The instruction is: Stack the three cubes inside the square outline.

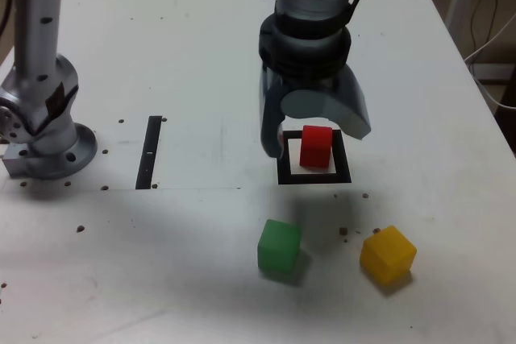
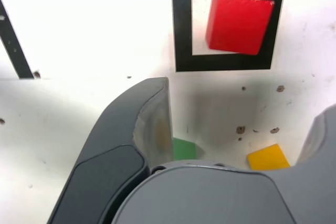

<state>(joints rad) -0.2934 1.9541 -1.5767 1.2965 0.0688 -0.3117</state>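
The white matte table (image 1: 201, 54) carries everything, and its far half is mostly bare, which leaves the arm free room to work near the middle. The grey Unitree arm's gripper (image 1: 314, 130) hangs over the flat black square outline with a white centre (image 1: 314, 178), which lies near the table's middle, somewhat toward the exterior view's right edge. The small red matte cube (image 1: 316, 147) sits inside that outline, turned slightly askew to its sides; by my judgement it is there as the base of the stack, so 1 of 3 is placed.

The small green matte cube (image 1: 279, 247) and the small yellow matte cube (image 1: 388, 254) rest apart from each other toward the table's near edge, both outside the outline and waiting their turn. A narrow black strip (image 1: 151, 151) lies toward the exterior view's left.

The jaws stand wide apart and hold nothing. In the wrist view the red cube lies clear beyond the fingertips; from the exterior view 1 jaw seems just beside it, though contact is hard to rule out.
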